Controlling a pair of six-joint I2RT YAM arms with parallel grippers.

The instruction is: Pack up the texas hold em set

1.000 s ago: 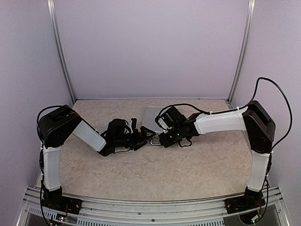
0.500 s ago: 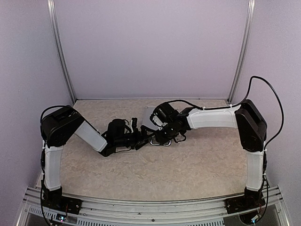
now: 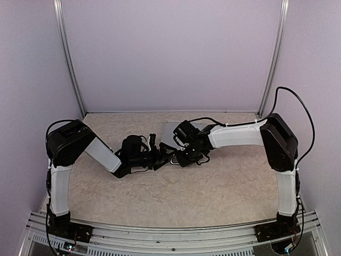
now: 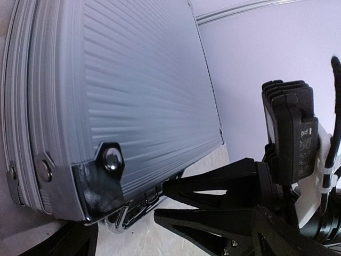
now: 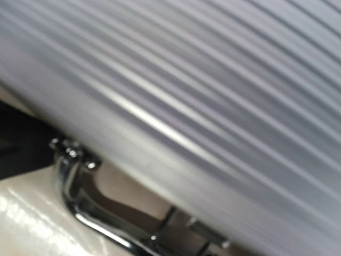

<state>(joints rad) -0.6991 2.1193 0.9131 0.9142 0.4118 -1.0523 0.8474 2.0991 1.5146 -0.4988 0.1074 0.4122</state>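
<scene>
The texas hold em set shows as a shut silver ribbed briefcase [image 3: 168, 132] lying flat mid-table; its contents are hidden. The left wrist view shows its lid [image 4: 133, 96], a black corner guard [image 4: 101, 181] and the chrome handle [image 4: 120, 220]. My left gripper [image 3: 160, 158] stands open just left of the handle, holding nothing; one of its fingers [image 4: 80, 242] shows at the bottom edge. My right gripper [image 3: 178, 154] reaches over the case's near edge. Its two black fingers have their tips [image 4: 161, 201] narrowly apart by the latch beside the handle. The blurred right wrist view shows the lid [image 5: 213, 80] and handle [image 5: 90, 213].
Lilac walls with aluminium posts [image 3: 69, 64] enclose the beige marbled tabletop [image 3: 176, 197]. The right arm's black gripper covers the case's right side. A metal rail [image 3: 170, 240] runs along the near edge between the arm bases.
The right arm has swung left and its gripper has turned a little at the case's near edge by the handle, jaws narrowing slightly. The left arm has barely moved.
</scene>
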